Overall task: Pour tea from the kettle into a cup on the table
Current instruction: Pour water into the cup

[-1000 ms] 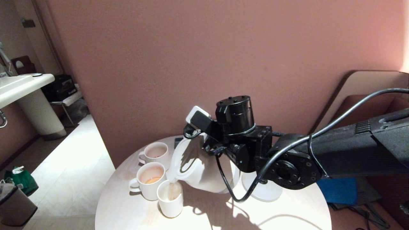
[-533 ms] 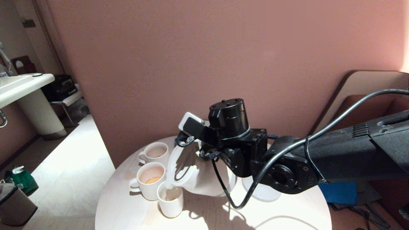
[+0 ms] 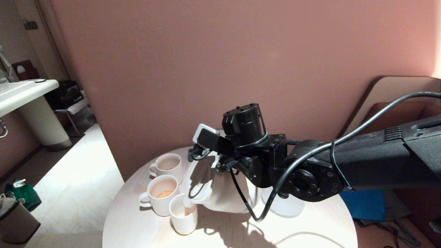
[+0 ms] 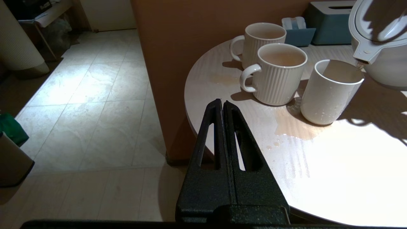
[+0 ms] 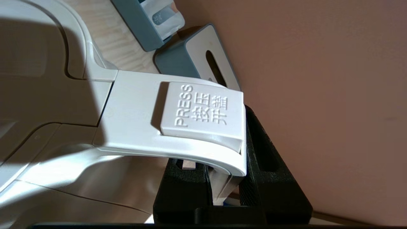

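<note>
Pink wall backs the round counter (image 3: pixel 310 224). Right end effector (image 5: pixel 227 186) is clenched on the handle of the tilted kettle (image 3: pixel 220 193), whose spout beyond it hangs over the cup (image 3: pixel 183 215); pouring looks underway, the kettle's return remains. Left end effector (image 4: pixel 222 106) sits closed, idle.

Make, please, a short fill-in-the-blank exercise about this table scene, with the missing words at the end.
1. The right end effector is shut on the kettle by its ____.
2. The kettle's spout hangs over the smooth cup, which has no ____.
3. Beside that cup stand ____ ribbed mugs.
4. The left end effector, off the edge of the table, is ____.

Missing words: handle; handle; two; shut
</note>
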You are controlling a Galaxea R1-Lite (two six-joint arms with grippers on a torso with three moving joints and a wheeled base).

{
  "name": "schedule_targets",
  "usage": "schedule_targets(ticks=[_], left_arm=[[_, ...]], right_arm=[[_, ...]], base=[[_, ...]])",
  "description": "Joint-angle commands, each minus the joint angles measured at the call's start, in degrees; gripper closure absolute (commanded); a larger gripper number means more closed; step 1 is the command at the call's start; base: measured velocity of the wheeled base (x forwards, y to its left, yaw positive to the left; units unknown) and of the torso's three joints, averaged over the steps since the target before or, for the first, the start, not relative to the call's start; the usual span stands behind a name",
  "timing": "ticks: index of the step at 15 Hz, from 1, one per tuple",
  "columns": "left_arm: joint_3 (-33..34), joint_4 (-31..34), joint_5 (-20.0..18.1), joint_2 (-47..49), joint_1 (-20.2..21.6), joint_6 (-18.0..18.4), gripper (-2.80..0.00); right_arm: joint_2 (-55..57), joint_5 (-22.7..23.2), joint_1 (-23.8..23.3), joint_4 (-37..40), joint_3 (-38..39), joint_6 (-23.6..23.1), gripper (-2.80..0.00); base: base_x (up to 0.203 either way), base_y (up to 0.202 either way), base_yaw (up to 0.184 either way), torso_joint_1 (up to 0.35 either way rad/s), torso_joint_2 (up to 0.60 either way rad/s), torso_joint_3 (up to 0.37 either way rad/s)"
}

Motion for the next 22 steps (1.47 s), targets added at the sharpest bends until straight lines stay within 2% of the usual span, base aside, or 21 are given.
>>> schedule_targets(ticks=[1, 9, 22], left_arm=[[0.0, 0.0, 0.0, 0.0, 0.0, 0.0, 0.0], [0.0, 0.0, -0.1, 0.0, 0.0, 0.0, 0.0], [0.0, 0.0, 0.0, 0.0, 0.1, 0.0, 0.0]], right_arm=[[0.1, -0.2, 0.0, -0.1, -0.1, -0.9, 0.0], [0.5, -0.2, 0.0, -0.2, -0.7, -6.6, 0.0], [4.2, -1.6, 0.4, -0.2, -6.7, -10.5, 0.0]], base=[[0.0, 0.0, 0.0, 0.0, 0.0, 0.0], [0.0, 0.0, 0.0, 0.0, 0.0, 0.0], [0.0, 0.0, 0.0, 0.0, 0.0, 0.0]])
